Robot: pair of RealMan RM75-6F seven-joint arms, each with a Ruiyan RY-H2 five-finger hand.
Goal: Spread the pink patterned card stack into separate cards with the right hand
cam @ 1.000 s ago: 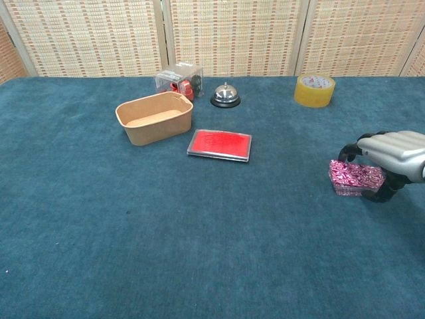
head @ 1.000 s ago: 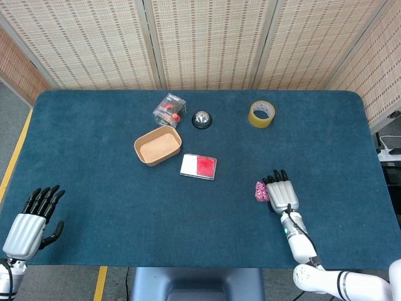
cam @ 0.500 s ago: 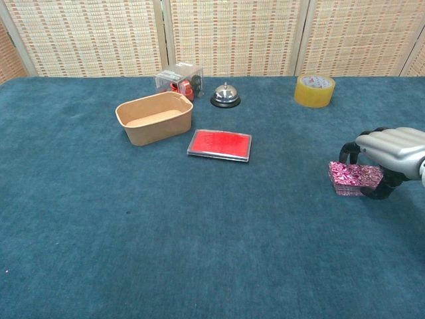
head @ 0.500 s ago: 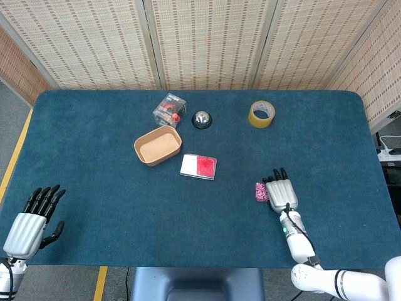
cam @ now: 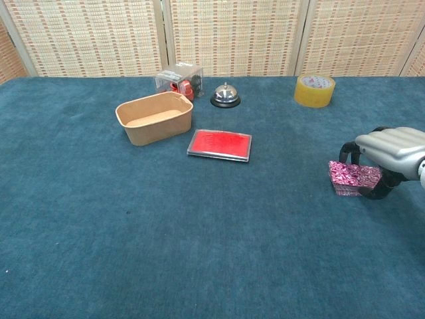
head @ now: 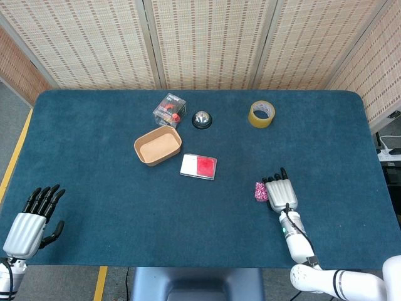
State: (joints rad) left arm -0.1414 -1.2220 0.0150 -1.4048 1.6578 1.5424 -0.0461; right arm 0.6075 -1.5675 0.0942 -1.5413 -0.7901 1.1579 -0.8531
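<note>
The pink patterned card stack [head: 260, 191] [cam: 354, 177] lies on the blue table at the right, still one block. My right hand [head: 281, 194] [cam: 388, 153] is over it, palm down, with the thumb in front of the stack and black fingertips curled down at its far side, holding it. In the head view only the stack's left edge shows beside the hand. My left hand [head: 32, 222] rests at the table's near left corner, fingers spread, holding nothing; the chest view does not show it.
A brown paper bowl [head: 157, 145] [cam: 155, 117], a red flat case [head: 198, 166] [cam: 220, 144], a call bell [head: 201, 119] [cam: 225, 96], a clear box [head: 170, 110] [cam: 180, 80] and a yellow tape roll [head: 261, 114] [cam: 314, 90] sit at the table's far half.
My right hand has shifted slightly on the stack, and the stack's left end looks tilted up a little. The left hand has not moved.
</note>
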